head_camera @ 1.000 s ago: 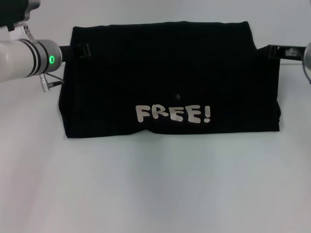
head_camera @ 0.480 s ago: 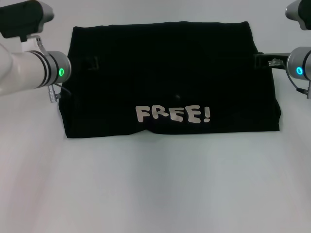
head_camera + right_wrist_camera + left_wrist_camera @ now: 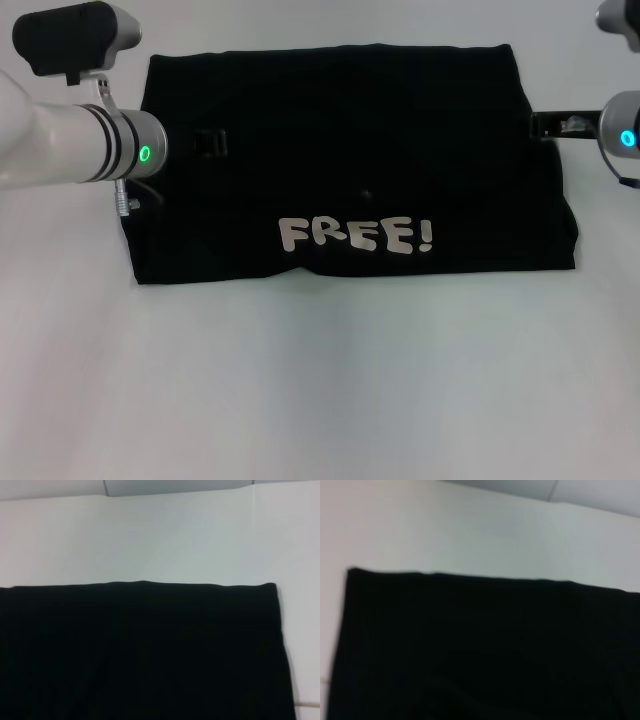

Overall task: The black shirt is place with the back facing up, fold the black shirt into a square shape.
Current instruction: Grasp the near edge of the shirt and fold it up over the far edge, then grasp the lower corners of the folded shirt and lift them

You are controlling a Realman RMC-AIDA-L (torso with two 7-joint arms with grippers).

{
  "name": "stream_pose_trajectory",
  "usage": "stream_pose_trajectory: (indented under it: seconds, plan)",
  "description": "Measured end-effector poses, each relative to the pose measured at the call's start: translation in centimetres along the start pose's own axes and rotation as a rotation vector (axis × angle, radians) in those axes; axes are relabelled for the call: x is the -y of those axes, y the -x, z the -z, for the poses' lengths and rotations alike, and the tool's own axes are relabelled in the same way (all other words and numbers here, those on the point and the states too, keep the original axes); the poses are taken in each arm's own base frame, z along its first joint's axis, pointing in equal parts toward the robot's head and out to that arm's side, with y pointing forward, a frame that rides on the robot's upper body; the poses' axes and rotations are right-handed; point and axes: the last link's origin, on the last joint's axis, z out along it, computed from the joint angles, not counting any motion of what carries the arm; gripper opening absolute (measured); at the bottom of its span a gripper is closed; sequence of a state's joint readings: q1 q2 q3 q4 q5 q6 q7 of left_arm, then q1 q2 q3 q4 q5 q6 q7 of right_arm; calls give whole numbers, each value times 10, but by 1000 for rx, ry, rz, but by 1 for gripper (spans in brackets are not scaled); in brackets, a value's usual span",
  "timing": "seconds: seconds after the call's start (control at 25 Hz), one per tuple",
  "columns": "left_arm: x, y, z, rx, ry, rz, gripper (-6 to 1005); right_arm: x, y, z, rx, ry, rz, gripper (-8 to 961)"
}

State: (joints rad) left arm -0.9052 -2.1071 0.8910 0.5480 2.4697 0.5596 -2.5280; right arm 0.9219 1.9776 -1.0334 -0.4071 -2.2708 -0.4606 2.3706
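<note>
The black shirt (image 3: 345, 165) lies flat on the white surface (image 3: 320, 380), already folded down to a wide band, its long axis running from the robot's left to its right. The cream "FREE!" print (image 3: 356, 235) faces up along the shirt's near edge, a little toward the middle.

Measured from that shirt, the two arms sit at opposite short ends. The left pincer (image 3: 208, 141) reaches in over the shirt's left end, well inside the edge and above the cloth; black on black, I cannot tell whether its fingers are spread or pressed together, nor whether they touch the fabric. The right pincer (image 3: 553, 124) is at the shirt's right edge, about level with the left one, half over cloth and half over surface; its fingers too are beyond my telling.

Both wrist views look down on the shirt's far edge and a corner, cloth filling the near part.

I'd judge the band still has to be halved across its long axis to make a square. Each arm is nearest its own end, so either end could be carried over toward the other.
</note>
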Motion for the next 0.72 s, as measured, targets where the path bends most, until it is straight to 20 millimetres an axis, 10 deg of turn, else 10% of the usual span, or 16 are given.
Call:
stream_pose_trajectory:
  seconds: [0.4, 0.72]
  plan:
    - [25, 1, 51, 156, 174, 263, 395, 4, 10, 25, -106, 155, -99, 693]
    - [71, 25, 92, 198, 312, 422, 458, 12, 14, 41, -207, 212, -189, 750]
